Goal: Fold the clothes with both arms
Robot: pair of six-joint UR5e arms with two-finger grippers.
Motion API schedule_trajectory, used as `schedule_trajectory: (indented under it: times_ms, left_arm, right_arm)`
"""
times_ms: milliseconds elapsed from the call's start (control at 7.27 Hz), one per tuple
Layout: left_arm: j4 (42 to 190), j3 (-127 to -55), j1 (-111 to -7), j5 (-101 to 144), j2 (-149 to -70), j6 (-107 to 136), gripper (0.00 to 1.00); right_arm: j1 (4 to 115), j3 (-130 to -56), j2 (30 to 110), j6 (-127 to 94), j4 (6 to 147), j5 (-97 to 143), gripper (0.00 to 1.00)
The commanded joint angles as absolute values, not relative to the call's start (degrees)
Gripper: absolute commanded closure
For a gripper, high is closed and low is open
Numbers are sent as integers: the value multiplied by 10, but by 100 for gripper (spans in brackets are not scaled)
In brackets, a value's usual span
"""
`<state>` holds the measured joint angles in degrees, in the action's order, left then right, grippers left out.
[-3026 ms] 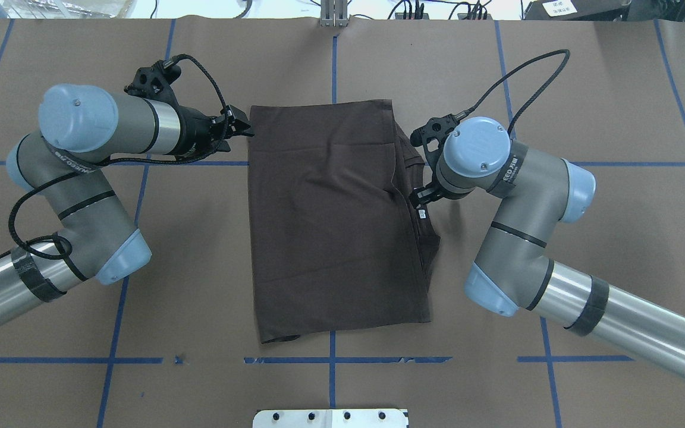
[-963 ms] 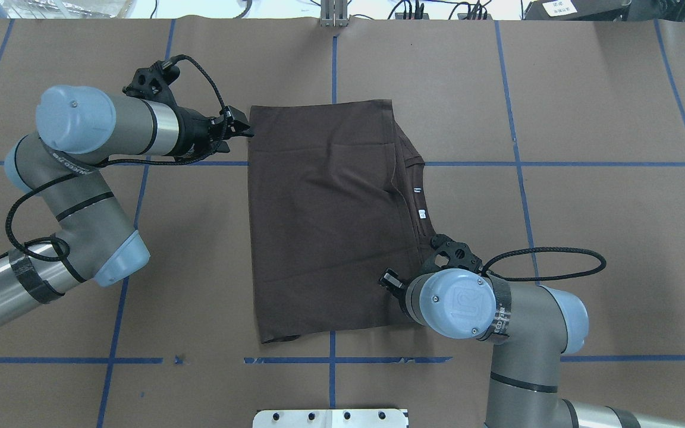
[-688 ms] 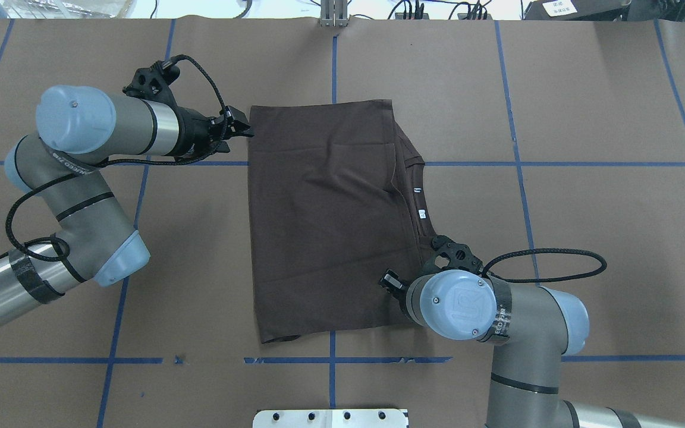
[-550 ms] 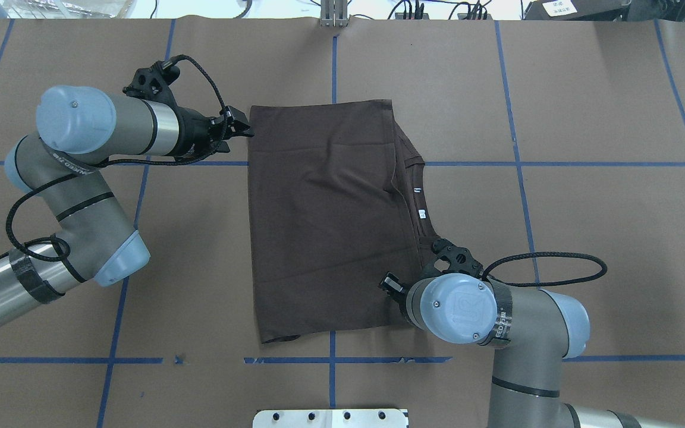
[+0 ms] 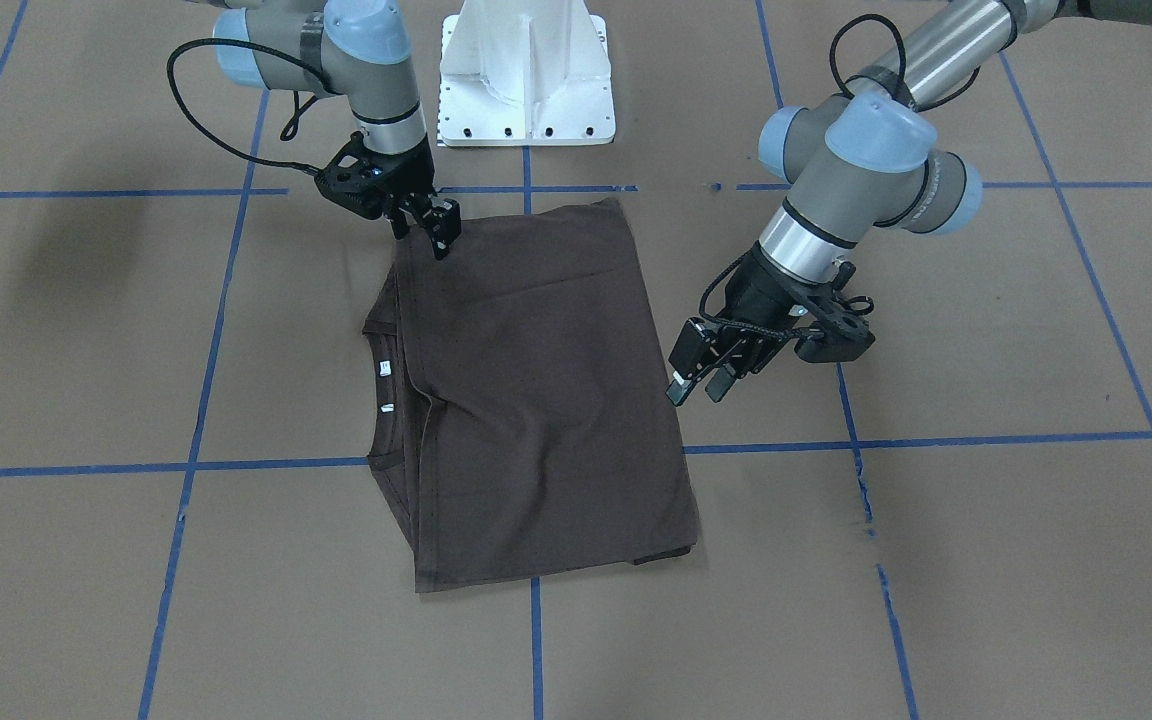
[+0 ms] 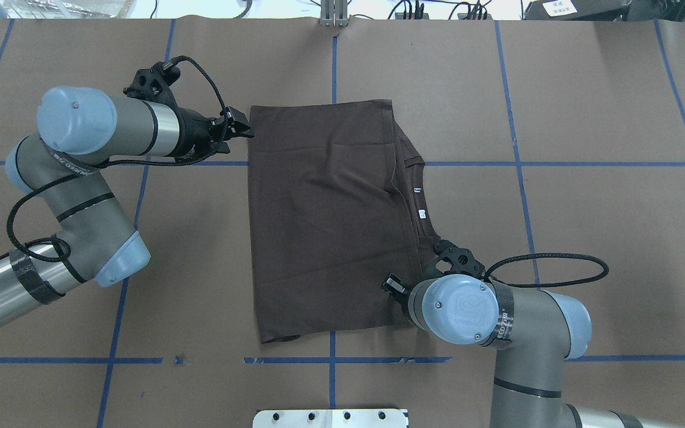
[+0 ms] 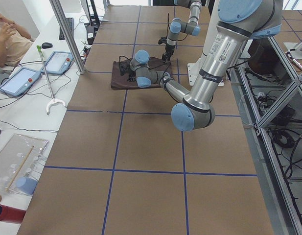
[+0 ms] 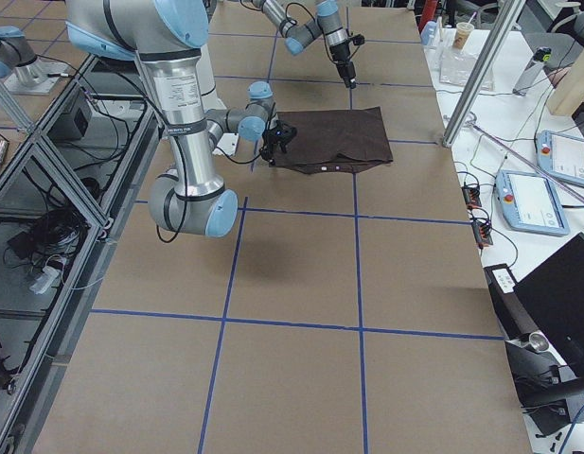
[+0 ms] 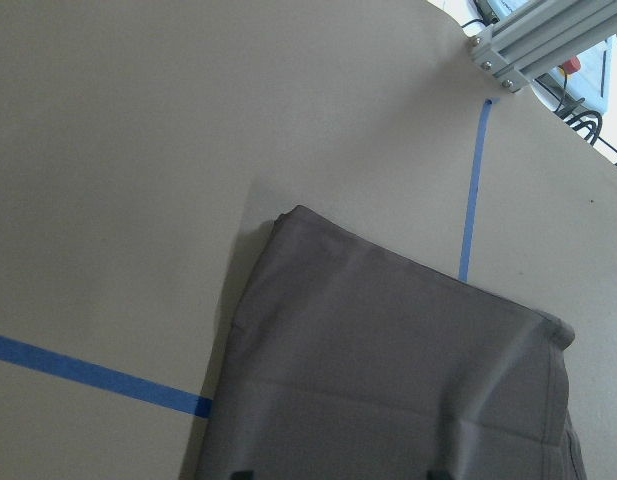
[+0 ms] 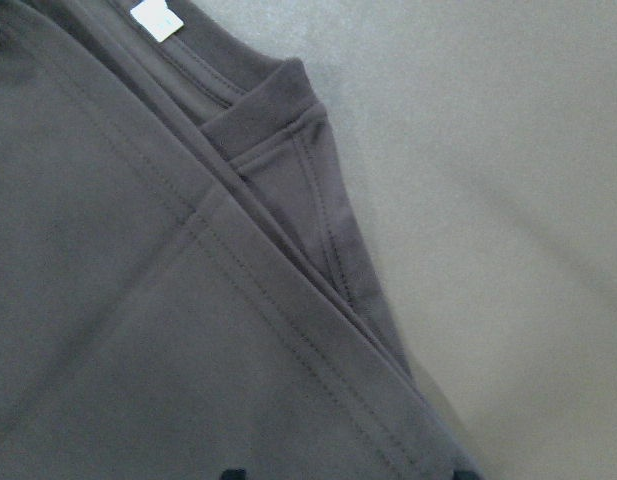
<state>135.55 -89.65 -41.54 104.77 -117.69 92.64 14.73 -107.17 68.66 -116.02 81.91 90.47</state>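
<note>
- So, front view: the folded T-shirt (image 5: pixel 536 400) lies flat mid-bench, with bare bench (image 5: pixel 986 560) on all sides of its edges.
- Overhead: left gripper (image 6: pixel 245 129) just off the T-shirt corner facing the bench's far-left corner, right gripper (image 6: pixel 391 285) over the near-right one.
- Wrist views: both claws spread wide, gripping nothing.

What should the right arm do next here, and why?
Probably lower the right tool and shut it on the shirt at its near corner on the collar side. The tool's fingers are apart just above that folded edge, gripping nothing. The left tool hangs open beside the opposite edge.
</note>
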Motion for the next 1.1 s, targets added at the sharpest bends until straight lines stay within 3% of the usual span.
schedule_trajectory:
  times_ms: [0,688,825,963]
  left_arm:
    - [1356,-896,-415,1048,-1177,926,34]
    - [1356,-896,-414,1048,-1177,926,34]
    - [1357,-896,-414,1048,-1176,926,34]
    - [1356,-896,-414,1048,-1177,926,34]
  right_arm:
    - [148,-1084,699,-1160,820,904,29]
    - [127,-1087,708,-1160,819,898,31]
    - [127,-1087,707,-1160,818,899,47]
    - [127,-1087,706,-1160,818,899,81]
